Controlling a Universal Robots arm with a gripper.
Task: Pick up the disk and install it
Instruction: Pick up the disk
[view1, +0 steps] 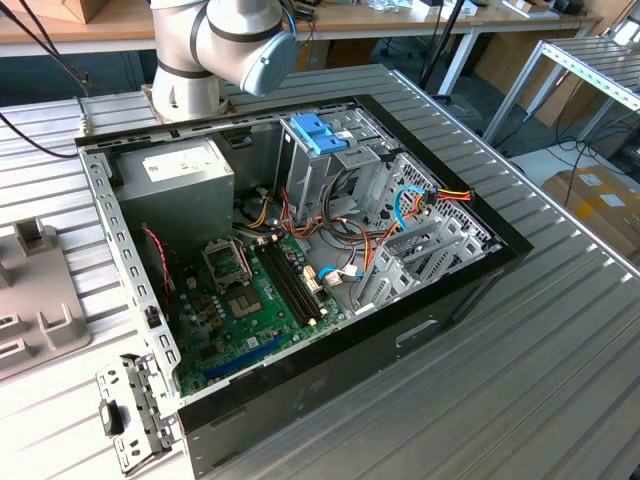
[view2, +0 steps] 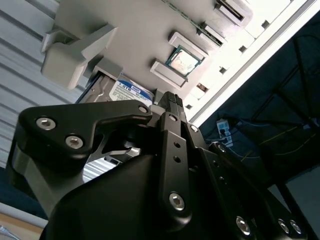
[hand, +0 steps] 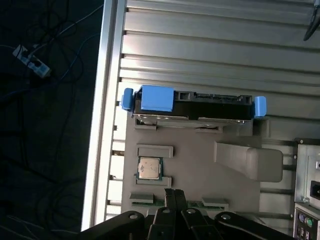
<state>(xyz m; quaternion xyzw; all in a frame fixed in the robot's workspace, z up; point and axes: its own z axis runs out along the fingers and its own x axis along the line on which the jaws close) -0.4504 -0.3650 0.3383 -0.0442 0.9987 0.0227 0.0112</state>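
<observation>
The disk stands on its long edge in a slot of a grey fixture plate: a grey metal body with bright blue rails at both ends. In the second wrist view its white-and-blue label shows just past the black gripper links. My gripper hangs over the fixture plate, well apart from the disk. Its fingers are shut together with nothing between them; both fingertips point down at the fixture plate.
A processor chip lies in a pocket of the fixture plate. The slatted table's edge runs close by the disk. The open computer case holds a power supply, a motherboard, loose cables and a blue bracket on the drive cage.
</observation>
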